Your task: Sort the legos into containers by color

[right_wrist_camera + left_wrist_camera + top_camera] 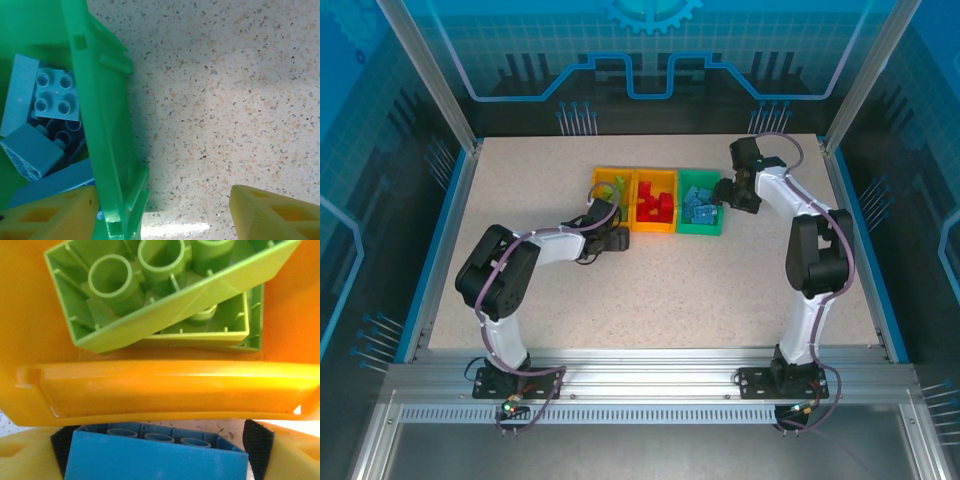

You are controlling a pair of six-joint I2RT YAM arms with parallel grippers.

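Between the pads of the left gripper (159, 442) sits a blue brick (150, 462), not yet pinched. Just beyond the fingertips runs the near wall of an orange-yellow bin (160, 390). Past that wall, lime green bricks (165, 295) lie hollow side up inside the bin. The right gripper (165, 205) has its jaws spread, straddling the side wall of the green bin (107, 150). Light blue bricks (55, 95) lie inside the bin on one finger's side, and bare table (225, 100) lies on the other finger's side.
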